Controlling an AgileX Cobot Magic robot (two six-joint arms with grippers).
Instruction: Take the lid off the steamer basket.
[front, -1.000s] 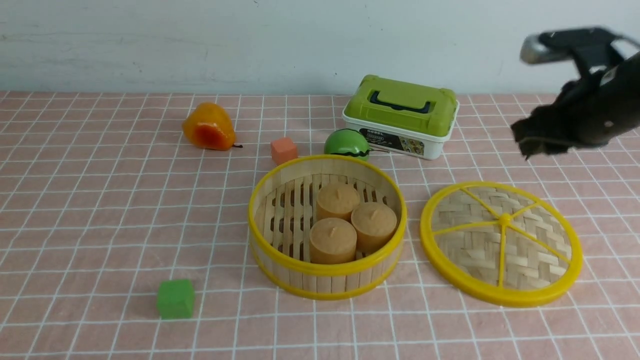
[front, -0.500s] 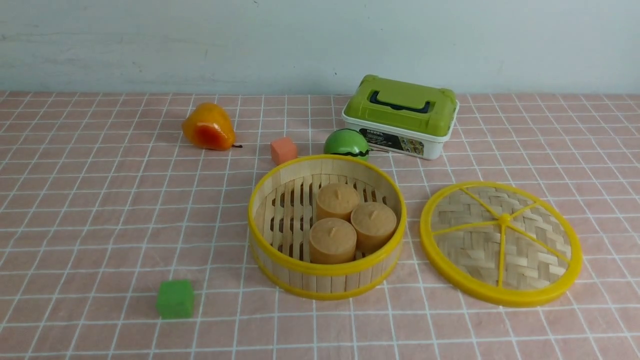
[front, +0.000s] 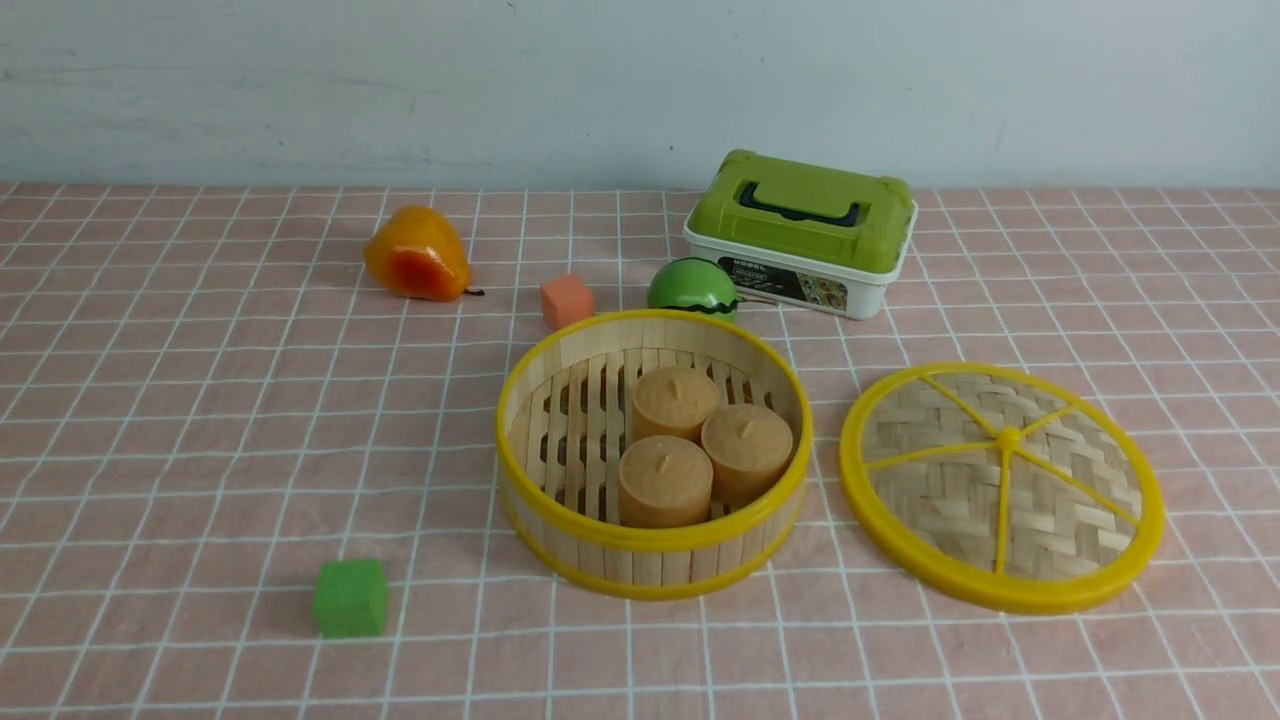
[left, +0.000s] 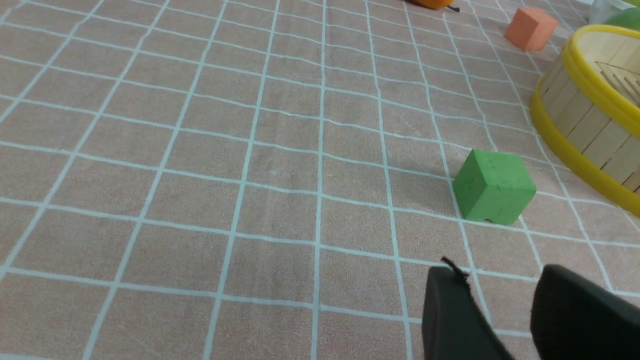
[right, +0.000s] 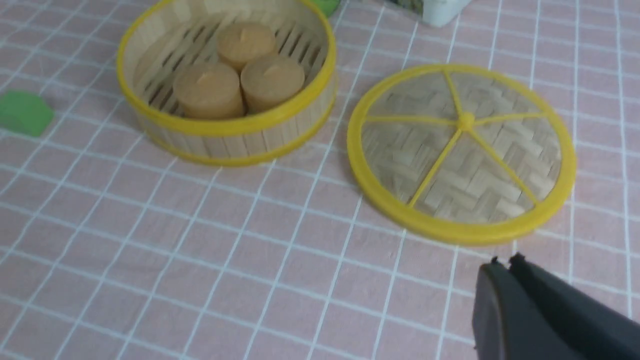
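Both arms are out of the front view! The black left end effector (left: 492, 272), cropped in its wrist view, shows parted fingertips; the black right end effector (right: 505, 262) is closed. The round yellow-rimmed woven bamboo lid (front: 1060, 500) lies flat near the table's (front: 200, 400) right edge, beside the yellow-ringed bamboo steamer basket (front: 650, 565), three tan buns (front: 665, 485) inside. The green-lidded white plastic box's (front: 870, 298) label seemingly reads "MODEL".

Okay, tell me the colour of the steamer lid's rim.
The rim is yellow, clearest in the front view.
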